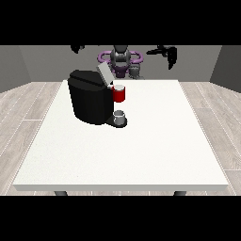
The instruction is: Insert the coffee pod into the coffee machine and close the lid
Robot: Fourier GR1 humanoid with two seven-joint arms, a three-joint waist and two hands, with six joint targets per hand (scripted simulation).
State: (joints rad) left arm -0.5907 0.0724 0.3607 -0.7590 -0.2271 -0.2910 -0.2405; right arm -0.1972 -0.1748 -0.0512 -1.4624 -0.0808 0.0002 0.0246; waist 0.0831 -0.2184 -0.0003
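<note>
Both hands, one [168, 52] with fingers unreadable, hang behind the coffee machine [89, 96], whose lid [104, 73] is up, nothing grasped.

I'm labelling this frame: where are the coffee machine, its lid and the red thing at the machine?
coffee machine [89, 101]: front view, on its black body.
lid [104, 73]: front view, middle of the raised grey flap.
red thing at the machine [119, 94]: front view, on its front face.
</note>
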